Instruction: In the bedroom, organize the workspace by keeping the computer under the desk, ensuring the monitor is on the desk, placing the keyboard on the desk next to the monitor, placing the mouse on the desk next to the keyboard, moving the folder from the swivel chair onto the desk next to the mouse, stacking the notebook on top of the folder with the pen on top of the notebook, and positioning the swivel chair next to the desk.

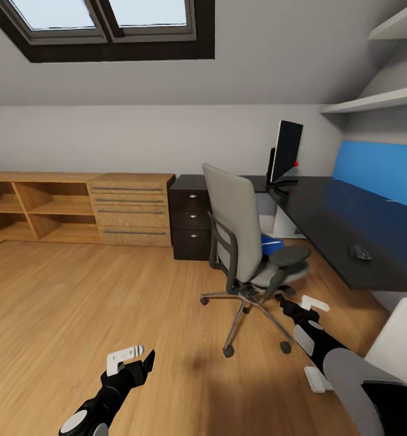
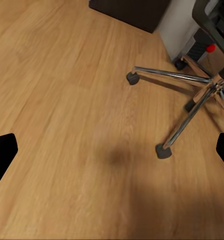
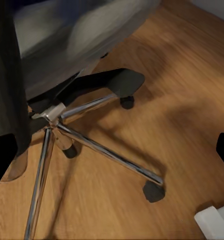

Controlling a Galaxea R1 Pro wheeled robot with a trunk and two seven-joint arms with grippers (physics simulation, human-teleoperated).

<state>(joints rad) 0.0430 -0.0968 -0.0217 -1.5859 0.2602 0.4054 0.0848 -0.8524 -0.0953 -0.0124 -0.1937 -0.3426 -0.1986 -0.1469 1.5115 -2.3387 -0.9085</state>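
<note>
One folder lies on swivel chair.

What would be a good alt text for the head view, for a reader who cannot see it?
A grey swivel chair stands on an oak floor beside a black desk, a blue folder showing on its seat. A monitor and a small mouse are on the desk. Both grippers, left and right, hang low and open.

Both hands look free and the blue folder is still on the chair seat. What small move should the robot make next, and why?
Probably lift the right hand up toward the folder. The folder lies on the swivel chair seat, partly hidden behind the backrest, while this hand hangs low by the chair's base with its fingers apart. It is far nearer than the left hand, which is out over the open floor.
</note>
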